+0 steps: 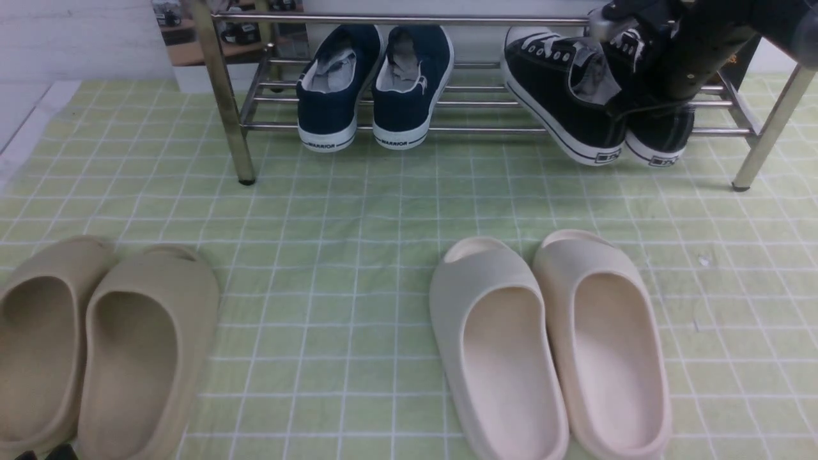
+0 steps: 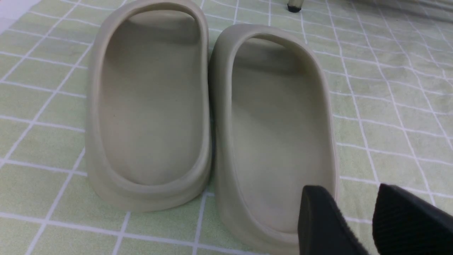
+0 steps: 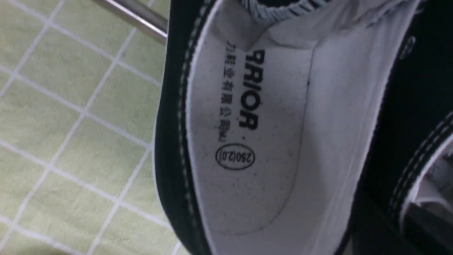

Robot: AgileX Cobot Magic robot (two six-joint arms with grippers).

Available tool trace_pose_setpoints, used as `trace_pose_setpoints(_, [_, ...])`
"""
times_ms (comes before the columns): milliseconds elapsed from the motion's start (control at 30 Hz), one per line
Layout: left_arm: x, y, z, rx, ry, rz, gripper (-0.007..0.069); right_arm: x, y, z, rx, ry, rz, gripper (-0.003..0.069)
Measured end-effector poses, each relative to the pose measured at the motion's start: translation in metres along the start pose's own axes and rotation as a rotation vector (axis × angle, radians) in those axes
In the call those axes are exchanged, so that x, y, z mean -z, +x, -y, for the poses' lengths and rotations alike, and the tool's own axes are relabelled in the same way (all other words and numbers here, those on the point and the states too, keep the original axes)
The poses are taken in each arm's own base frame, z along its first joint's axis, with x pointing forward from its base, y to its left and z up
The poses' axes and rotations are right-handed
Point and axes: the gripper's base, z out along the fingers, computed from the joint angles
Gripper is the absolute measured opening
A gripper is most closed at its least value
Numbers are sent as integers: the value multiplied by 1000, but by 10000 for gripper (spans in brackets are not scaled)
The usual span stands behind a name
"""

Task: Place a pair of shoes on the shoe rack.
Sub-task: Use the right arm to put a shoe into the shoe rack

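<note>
The two black canvas sneakers sit at the right end of the chrome shoe rack (image 1: 447, 130), heels overhanging its front bar. The left sneaker (image 1: 562, 102) leans sideways; the right sneaker (image 1: 661, 131) is partly hidden under my right arm. My right gripper (image 1: 632, 96) reaches down between them and is shut on the right sneaker's left wall. The right wrist view shows one sneaker's white insole (image 3: 247, 141), the other sneaker's black side (image 3: 421, 106) and a rack bar (image 3: 131, 16). My left gripper (image 2: 348, 191) is open and empty, low over the heel of a tan slide.
Navy WARRIOR slip-ons (image 1: 377, 83) stand on the rack's left half. Tan slides (image 1: 96, 345) (image 2: 148, 106) lie at the near left and cream slides (image 1: 549, 345) at the near centre, on a green checked cloth (image 1: 358, 211). Rack legs (image 1: 220, 96) (image 1: 767, 134) stand on the cloth.
</note>
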Motion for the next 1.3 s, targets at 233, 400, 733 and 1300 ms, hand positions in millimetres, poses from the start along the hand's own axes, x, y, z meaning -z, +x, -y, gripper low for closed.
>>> trace_pose_setpoints(233, [0, 0, 0, 0, 0, 0, 239, 10, -4, 2, -28, 17, 25, 249])
trace_pose_setpoints(400, [0, 0, 0, 0, 0, 0, 239, 48, -2, 1, -33, 1, -39, 451])
trace_pose_setpoints(733, [0, 0, 0, 0, 0, 0, 239, 72, 11, 6, -90, -20, -145, 311])
trace_pose_setpoints(1300, [0, 0, 0, 0, 0, 0, 239, 12, 17, 3, -162, -34, -146, -3])
